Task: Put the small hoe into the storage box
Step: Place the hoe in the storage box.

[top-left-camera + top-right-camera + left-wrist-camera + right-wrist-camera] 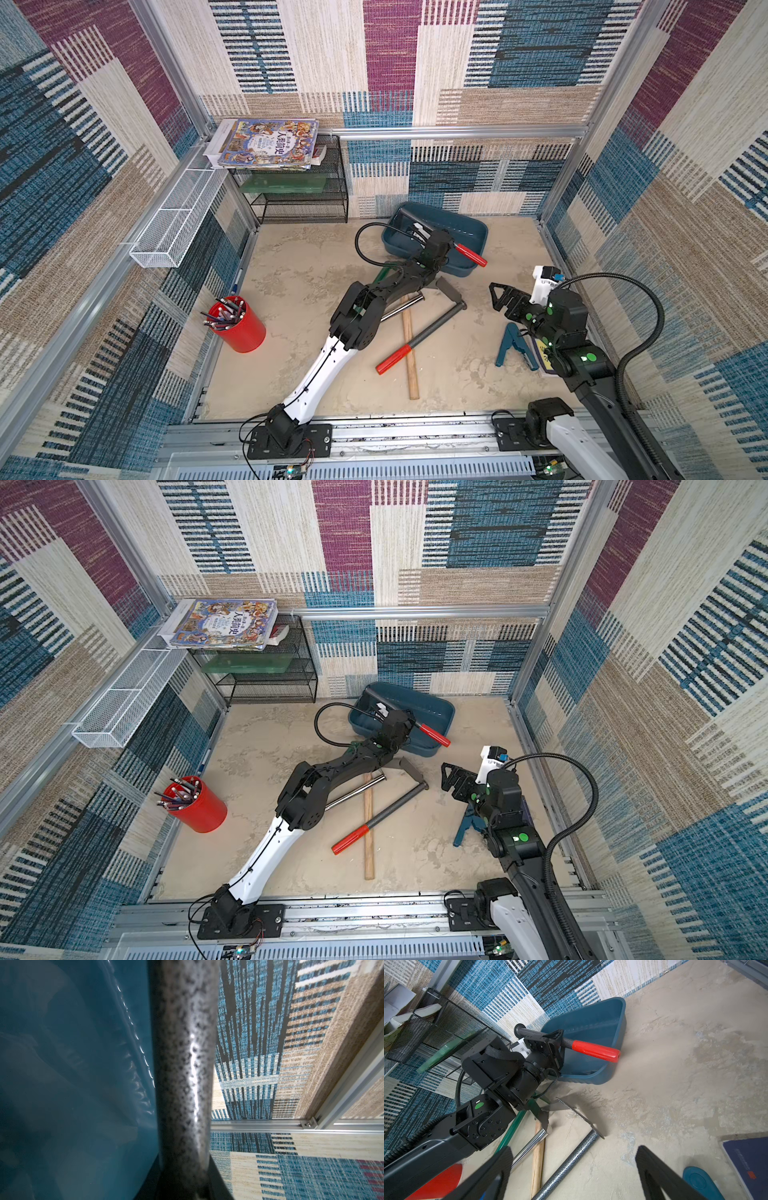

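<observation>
- The sandy tabletop point(299, 270) fills the floor of the patterned-wall cell.
- A black wire rack point(299, 199) stands in the far left corner, with a white mesh basket point(174, 224) hung on the left wall beside it.
- The storage box point(453, 214) point(432, 704) point(612, 1014) sits at the far edge of the tabletop, just right of the rack.
- Three long tools lie crossed mid-tabletop: another red-gripped tool point(419, 336), a wooden handle point(409, 357) and a chrome rod point(405, 306).
- The small hoe point(471, 254) point(434, 734) point(596, 1050) is lifted across the storage box. Its dark end lies over the interior, and its red grip juts out past the near rim. I cannot tell whether it touches the box. In the left wrist view its speckled shaft point(185, 1064) runs alongside the teal wall.
- A red cup point(241, 332) of pens stands near the left edge.
- The left gripper point(444, 243) point(409, 721) is clamped on the small hoe's shaft.
- The right gripper point(493, 296) point(444, 776) hangs with its jaws apart, holding nothing, well clear of the storage box.
</observation>
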{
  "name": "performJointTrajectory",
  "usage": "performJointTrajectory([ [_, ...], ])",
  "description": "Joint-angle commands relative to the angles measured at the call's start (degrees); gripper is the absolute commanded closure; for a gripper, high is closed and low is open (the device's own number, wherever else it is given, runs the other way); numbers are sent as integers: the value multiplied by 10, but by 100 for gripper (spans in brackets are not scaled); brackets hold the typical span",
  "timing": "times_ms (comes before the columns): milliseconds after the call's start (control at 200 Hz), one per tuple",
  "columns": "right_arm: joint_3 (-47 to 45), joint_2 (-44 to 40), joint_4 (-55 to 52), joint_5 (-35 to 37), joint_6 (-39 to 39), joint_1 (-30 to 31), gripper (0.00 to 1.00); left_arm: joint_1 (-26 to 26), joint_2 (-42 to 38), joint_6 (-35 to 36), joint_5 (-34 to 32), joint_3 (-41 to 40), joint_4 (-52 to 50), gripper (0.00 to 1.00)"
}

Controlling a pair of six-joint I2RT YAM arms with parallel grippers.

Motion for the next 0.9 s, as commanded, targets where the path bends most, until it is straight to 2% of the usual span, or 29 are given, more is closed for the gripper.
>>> performJointTrajectory([
  [0, -3, -3, 7, 5, -8, 1, 4, 2, 3, 24, -39, 15, -19, 100],
  [150, -5, -4, 5, 5, -8, -1, 4, 5, 14, 16, -38, 38, -48, 100],
  [300, -5, -4, 7, 4, -8, -1, 4, 9, 35, -35, -19, 97, -147, 100],
  [441, -8, -4, 7, 4, -8, -1, 4, 10, 30, -28, -22, 92, -152, 100],
  [686, -8, -5, 10, 3, -7, -2, 4, 12, 36, -64, -20, 120, -240, 100],
  [896, -7, -3, 10, 0, -6, -2, 4, 13, 39, -47, -28, 152, -309, 100],
])
